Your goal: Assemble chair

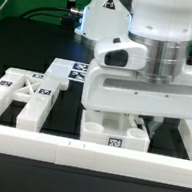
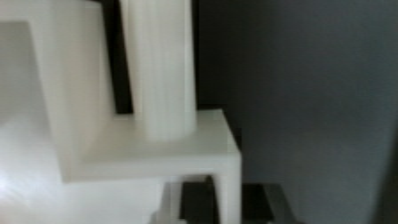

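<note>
Gripper (image 1: pixel 133 118) clenched, low over chair part (image 1: pixel 110 137) mid-scene, inside rails (image 1: pixel 35 145); something thin is likely grasped. Second chair part (image 1: pixel 25 94) well apart, toward exterior view's left. Wrist view: blurred upright white post (image 2: pixel 160 70).

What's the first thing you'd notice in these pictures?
The big white robot arm fills the middle of the exterior view, its gripper right above a blocky white chair piece with a black-and-white tag. On that view's left lies another tagged chair piece with crossed bars.
</note>
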{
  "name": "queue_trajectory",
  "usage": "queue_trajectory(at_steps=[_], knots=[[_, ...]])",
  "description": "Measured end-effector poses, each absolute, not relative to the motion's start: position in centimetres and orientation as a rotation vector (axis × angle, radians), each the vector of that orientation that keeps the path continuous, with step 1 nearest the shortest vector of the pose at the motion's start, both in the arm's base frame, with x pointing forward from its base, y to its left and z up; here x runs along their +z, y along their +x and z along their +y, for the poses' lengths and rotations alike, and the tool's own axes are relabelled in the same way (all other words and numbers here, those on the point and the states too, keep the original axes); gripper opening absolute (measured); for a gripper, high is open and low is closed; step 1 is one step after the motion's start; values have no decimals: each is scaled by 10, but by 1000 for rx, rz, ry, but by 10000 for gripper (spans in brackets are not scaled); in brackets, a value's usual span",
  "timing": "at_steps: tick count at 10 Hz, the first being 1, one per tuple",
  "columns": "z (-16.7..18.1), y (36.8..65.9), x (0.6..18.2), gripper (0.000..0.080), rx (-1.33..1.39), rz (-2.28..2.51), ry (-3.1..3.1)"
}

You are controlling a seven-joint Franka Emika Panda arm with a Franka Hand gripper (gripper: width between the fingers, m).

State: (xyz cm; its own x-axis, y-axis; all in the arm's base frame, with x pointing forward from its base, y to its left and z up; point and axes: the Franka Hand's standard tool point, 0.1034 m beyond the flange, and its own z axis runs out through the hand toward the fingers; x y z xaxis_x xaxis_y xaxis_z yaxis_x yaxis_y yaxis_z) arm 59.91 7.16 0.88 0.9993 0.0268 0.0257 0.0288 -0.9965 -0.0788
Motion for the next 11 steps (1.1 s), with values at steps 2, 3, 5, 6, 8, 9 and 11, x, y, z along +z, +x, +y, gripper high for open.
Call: queue_trajectory(at_steps=[2, 3, 5, 6, 8, 9, 11], knots=[[87, 610, 10, 31, -60, -48, -3058], [93, 615, 10, 31, -70, -56, -3056], [101, 616, 9, 31, -67, -62, -3055], [106, 617, 9, 31, -61, -61, -3054], [113, 618, 9, 31, -48, -56, -3054], [115, 618, 10, 31, -46, -59, -3053], [118, 617, 10, 31, -43, -65, -3053]])
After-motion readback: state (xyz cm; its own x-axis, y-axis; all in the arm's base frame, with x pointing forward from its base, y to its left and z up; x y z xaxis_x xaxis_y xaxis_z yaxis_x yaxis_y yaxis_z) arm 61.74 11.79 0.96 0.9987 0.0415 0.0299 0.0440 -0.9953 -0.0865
